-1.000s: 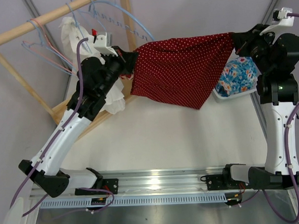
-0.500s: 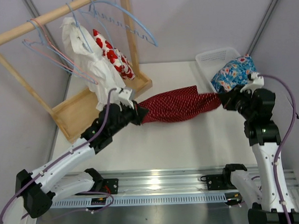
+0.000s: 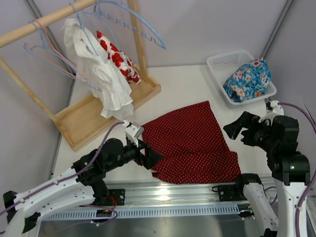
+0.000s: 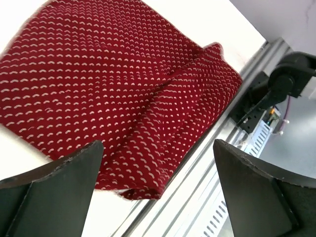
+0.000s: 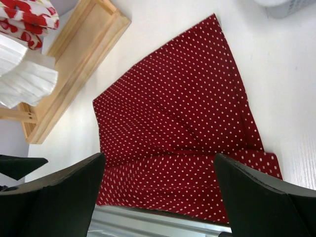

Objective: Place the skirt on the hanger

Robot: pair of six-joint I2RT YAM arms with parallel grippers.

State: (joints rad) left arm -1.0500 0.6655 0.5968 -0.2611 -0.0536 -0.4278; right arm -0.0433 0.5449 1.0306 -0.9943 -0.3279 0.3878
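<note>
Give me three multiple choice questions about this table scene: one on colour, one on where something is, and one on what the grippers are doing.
1. What does the garment in the white basket look like?
A) plain yellow
B) blue floral
C) black stripes

2. Where is the skirt?
A) in the basket
B) held up in the air
C) flat on the table, between the grippers

3. How do the left gripper and right gripper stand?
A) both open, holding nothing
B) both shut on the skirt
C) left shut on the skirt, right open

Answers:
1 B: blue flowered cloth fills the basket.
2 C: it lies spread out by the near edge.
3 A: both wrist views show the fingers wide apart, with the skirt lying free beyond them.
</note>
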